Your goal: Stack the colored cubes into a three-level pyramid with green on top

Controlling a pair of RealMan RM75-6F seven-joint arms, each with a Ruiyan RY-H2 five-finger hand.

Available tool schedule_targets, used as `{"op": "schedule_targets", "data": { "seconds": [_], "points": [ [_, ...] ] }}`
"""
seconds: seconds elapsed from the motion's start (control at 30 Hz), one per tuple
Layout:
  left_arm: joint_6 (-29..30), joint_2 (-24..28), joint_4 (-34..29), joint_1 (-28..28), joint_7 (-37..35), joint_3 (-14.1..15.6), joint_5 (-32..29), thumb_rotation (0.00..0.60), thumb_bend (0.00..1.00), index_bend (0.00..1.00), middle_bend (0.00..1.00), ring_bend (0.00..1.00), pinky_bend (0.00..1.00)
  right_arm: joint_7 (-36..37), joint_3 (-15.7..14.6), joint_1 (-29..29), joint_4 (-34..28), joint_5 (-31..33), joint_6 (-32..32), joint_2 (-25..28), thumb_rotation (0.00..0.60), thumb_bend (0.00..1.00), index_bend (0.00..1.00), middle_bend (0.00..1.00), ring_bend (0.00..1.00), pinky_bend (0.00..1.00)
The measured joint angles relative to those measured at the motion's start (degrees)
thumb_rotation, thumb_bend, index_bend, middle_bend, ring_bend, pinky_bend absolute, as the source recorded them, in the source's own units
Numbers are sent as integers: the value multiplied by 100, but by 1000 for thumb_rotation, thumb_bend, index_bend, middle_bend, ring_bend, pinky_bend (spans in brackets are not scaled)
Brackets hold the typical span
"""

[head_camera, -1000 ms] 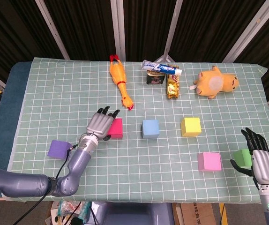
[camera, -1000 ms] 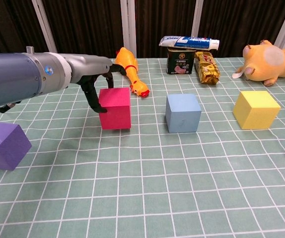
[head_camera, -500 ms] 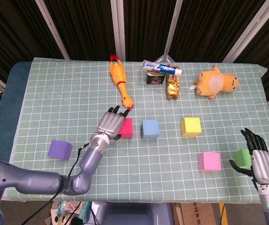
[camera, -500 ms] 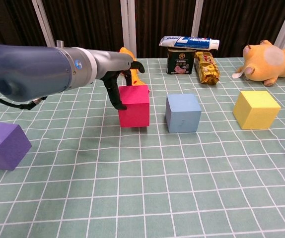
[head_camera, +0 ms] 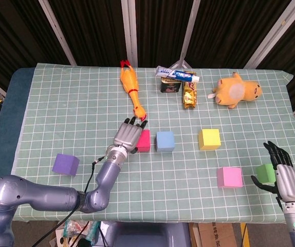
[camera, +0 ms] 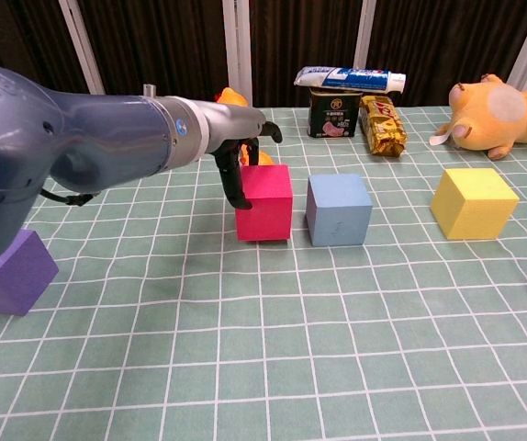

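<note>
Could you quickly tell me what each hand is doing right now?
Left hand: grips the red cube.
Right hand: open beside the green cube.

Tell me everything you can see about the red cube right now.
The red cube is a plain magenta-red block, matte and foam-like, with no markings visible. It sits flat and upright on the checked tablecloth, just left of the blue cube, with a narrow gap between them. The left hand is against its left side, dark fingers touching that face and reaching over the top edge. The rubber chicken lies just behind it. Its far side is hidden.
</note>
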Motion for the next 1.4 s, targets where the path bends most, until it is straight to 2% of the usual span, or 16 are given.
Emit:
{"op": "schedule_targets", "data": {
  "seconds": [0.7,1.4],
  "points": [
    [-203,-439,581,-250,-25,-34,-91,600,360,27,310,53,123,76,25,30,-27,94,-99,18,600,264,0,0,0,0],
    [-223,-621,745,-318,-15,-96,-127,600,360,26,310,53,133,81,20,33,-38,83,-102,15,600,265,0,0,0,0]
  ]
}}
